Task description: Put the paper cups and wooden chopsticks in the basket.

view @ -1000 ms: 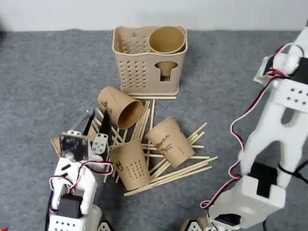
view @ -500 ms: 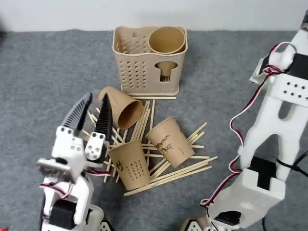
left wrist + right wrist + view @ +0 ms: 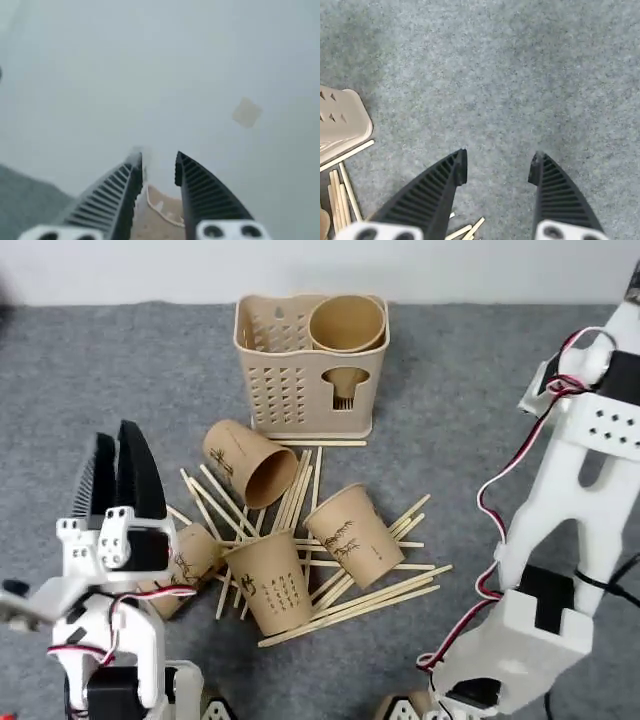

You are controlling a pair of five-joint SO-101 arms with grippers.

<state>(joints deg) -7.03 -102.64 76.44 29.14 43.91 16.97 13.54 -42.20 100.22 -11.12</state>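
Lower left of high view: left arm (image 3: 110,640) has its wrist tipped up. The left pincer (image 3: 115,468) points toward the frame top, jaws narrow with a thin gap, holding nothing. The arm covers most of a hidden cup (image 3: 186,560), so just its side shows. In the left wrist view the same pincer (image 3: 157,160) faces a pale wall, and the basket (image 3: 160,210) rim peeks between the fingers, cut off by the bottom edge.

Lower right: right arm (image 3: 560,510) rises along the right edge, with its upper end cut off by the frame. In the right wrist view the right pincer (image 3: 500,162) is partly open and empty over the bare grey bench (image 3: 520,75).

Centre: front cup (image 3: 272,580) and middle cup (image 3: 355,535) lie on scattered chopsticks (image 3: 370,595). Can't tell if they're flat or propped.

Further up, tipped cup (image 3: 250,462) lies on its side, mouth toward lower right.

Far centre: a stray chopstick (image 3: 320,443) lies against the basket (image 3: 275,380) base. One cup in the basket (image 3: 347,322) stands upright in the right compartment.
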